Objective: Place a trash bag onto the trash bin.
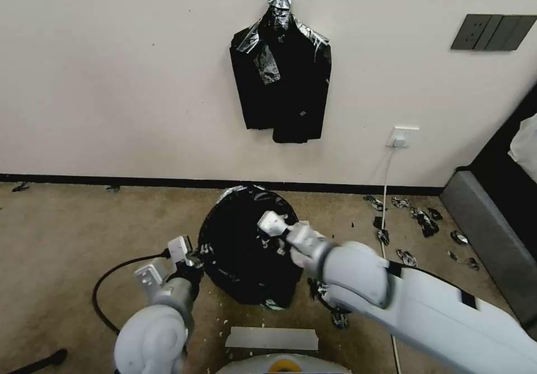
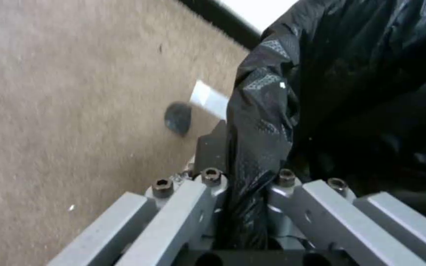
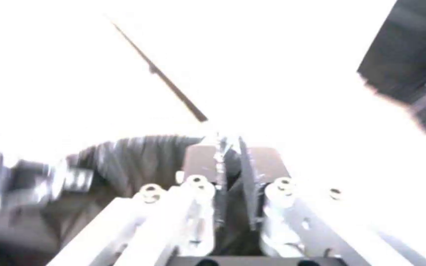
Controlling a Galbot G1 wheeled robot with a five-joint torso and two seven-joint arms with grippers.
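A glossy black trash bag (image 1: pixel 240 251) is spread in a round shape on the carpet near the wall. It covers the trash bin, which is hidden beneath it. My left gripper (image 1: pixel 190 259) sits at the bag's left edge. In the left wrist view it (image 2: pixel 237 155) is shut on a gathered fold of the bag (image 2: pixel 321 74). My right gripper (image 1: pixel 267 221) reaches over the bag's upper right part. In the right wrist view its pads are slightly apart and opening, with nothing pinched between them.
A thick bundle of black bags (image 1: pixel 281 66) hangs on the wall above. Black plastic scraps (image 1: pixel 425 220) litter the carpet on the right, near a white cable (image 1: pixel 385 195) and a grey furniture edge (image 1: pixel 486 234). A black cable (image 1: pixel 106 284) loops on the left. A white sheet (image 1: pixel 272 338) lies by my base.
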